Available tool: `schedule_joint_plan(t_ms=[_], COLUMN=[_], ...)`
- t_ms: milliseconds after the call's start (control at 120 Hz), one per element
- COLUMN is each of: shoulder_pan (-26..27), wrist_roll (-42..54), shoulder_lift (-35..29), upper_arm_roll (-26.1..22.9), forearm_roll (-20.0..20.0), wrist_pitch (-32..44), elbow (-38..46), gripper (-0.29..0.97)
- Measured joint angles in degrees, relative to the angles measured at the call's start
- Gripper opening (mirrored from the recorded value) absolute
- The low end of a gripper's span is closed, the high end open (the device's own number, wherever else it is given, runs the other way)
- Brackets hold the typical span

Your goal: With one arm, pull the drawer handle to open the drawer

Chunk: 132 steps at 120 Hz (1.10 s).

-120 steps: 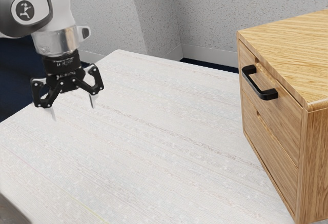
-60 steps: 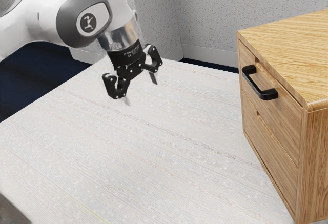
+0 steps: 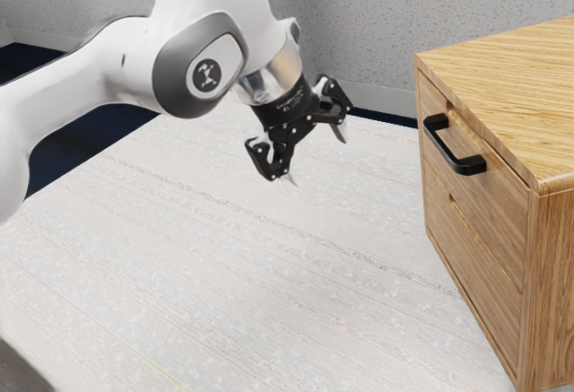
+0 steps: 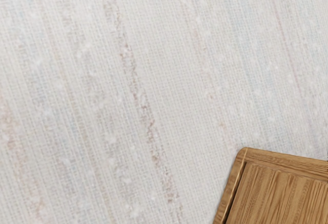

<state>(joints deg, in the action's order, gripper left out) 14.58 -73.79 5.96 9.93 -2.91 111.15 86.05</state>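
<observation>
1. Jaws spread wide, gripping nothing, tilted above the pale worktop (image 3: 224,275).
2. Black drawer handle (image 3: 453,147) sits well apart from the jaws, untouched, roughly level with them.
3. Drawer (image 3: 498,199) lies flush in the wooden cabinet (image 3: 529,78) beyond the jaws.

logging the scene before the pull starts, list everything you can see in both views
table: one, pale whitish woodgrain, under everything
cabinet: one, light oak, on the table at the exterior view's right
drawer fronts: two, oak, stacked on the cabinet's face, both look shut
handle: one, black bar, on the upper front
wall: grey, behind the table
floor: dark blue, beyond the table
arm: one, white and grey, from the exterior view's left
hand: one, black, open, above the table, apart from the handle
</observation>
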Motion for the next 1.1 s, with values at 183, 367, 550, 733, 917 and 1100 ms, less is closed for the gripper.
schedule_joint_plan(t_ms=[183,367,550,733,917,1100], shoulder_pan=[0.04,1.23,3.60,5.46,6.44,5.95], wrist_roll=[6.79,11.16,13.57,13.93,13.76,13.67], shoulder_lift=[2.10,-1.81,-2.15,-1.61,-1.26,0.12], upper_arm_roll=[-0.08,-0.30,-0.57,-0.80,-1.05,-1.57], forearm_roll=[0.53,0.67,0.35,-3.88,-5.09,-5.39], wrist_pitch=[2.74,6.12,9.49,11.12,12.15,13.37], elbow=[-1.53,3.25,2.14,1.39,1.39,1.01], gripper=[0.68,0.68,0.68,0.68,0.68,0.68])
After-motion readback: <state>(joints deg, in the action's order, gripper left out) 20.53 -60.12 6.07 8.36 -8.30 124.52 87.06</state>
